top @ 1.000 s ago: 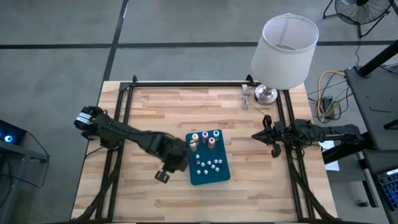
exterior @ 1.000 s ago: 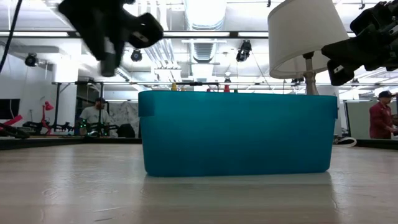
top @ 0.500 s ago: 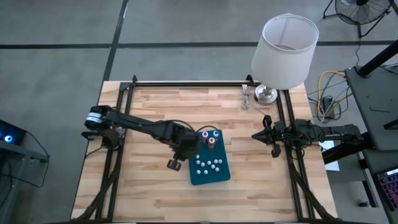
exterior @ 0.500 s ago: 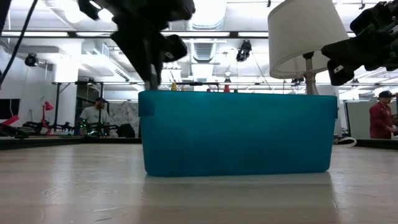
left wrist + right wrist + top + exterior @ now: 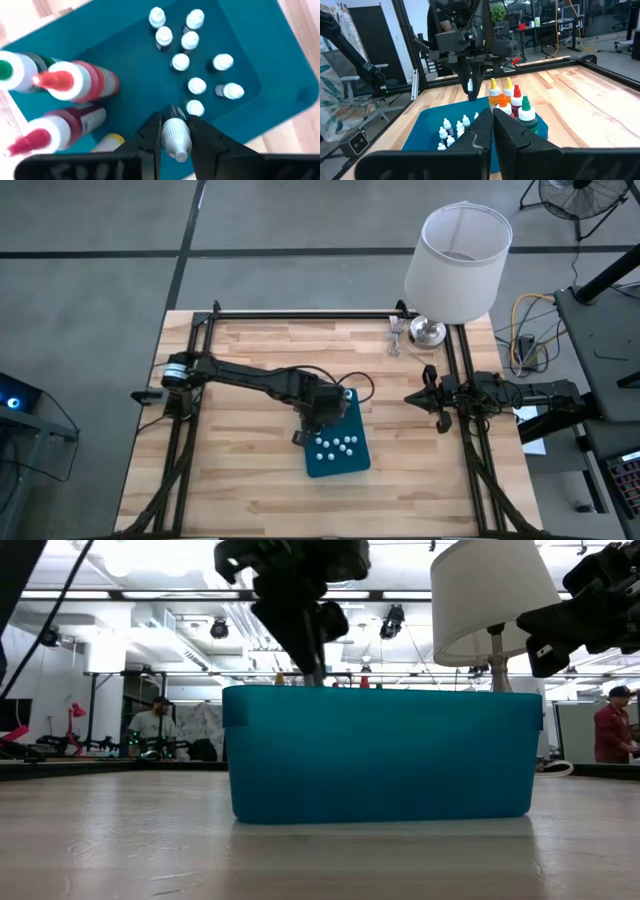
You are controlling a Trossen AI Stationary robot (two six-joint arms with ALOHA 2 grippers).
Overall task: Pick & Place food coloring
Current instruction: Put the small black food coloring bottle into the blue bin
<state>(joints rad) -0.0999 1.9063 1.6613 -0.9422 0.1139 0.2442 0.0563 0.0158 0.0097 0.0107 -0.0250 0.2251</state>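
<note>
The food coloring stands in a teal tray (image 5: 345,458) at mid-table. Several small white-capped bottles (image 5: 190,65) are grouped at one end. Taller bottles with red, green, orange and yellow tops (image 5: 512,105) stand at the other end. My left gripper (image 5: 172,117) hangs over the tray, shut on one small whitish bottle (image 5: 176,140). In the high view the left gripper (image 5: 322,408) covers the taller bottles. My right gripper (image 5: 425,396) waits shut at the table's right edge, level, touching nothing. My left gripper pinches the small whitish bottle between its two fingers (image 5: 150,136); the ribbed white cap (image 5: 175,131) shows in the gap. The fingers come from above, pointing steeply down. The bottle (image 5: 470,86) hangs at the fingertips, lifted clear above the tray.
A table lamp with a white shade (image 5: 458,250) stands at the far right corner, a small clear object (image 5: 396,338) beside its base. Black frame rails (image 5: 300,314) run along the table's far, left and right sides. Bare wood lies near and left of the tray.
My left gripper has travelled toward the table's right edge, from beside the tray's left side to above the tray, keeping the small bottle between its fingers. The arm now hides the taller bottles in the high view. My right arm has kept still.
</note>
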